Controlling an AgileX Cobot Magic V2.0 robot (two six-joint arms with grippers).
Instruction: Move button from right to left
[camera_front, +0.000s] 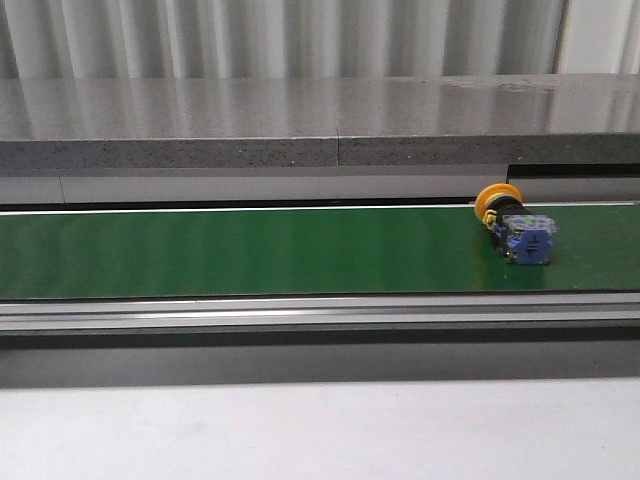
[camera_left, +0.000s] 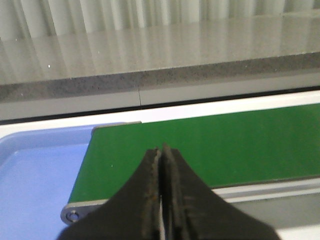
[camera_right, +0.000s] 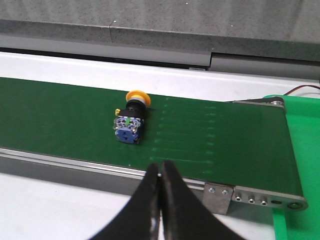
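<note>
Button (camera_front: 512, 225) lies on its side at 3 o'clock on belt (camera_front: 250, 250). Both jaws pressed together, empty. Left gripper: open next.

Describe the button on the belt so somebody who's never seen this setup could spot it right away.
Find the long green belt running across the front view and follow it toward its right end. The button lies there on its side near the far edge, the only object on the belt: a round yellow-orange head, a black collar and a blue-grey boxy rear.
</note>
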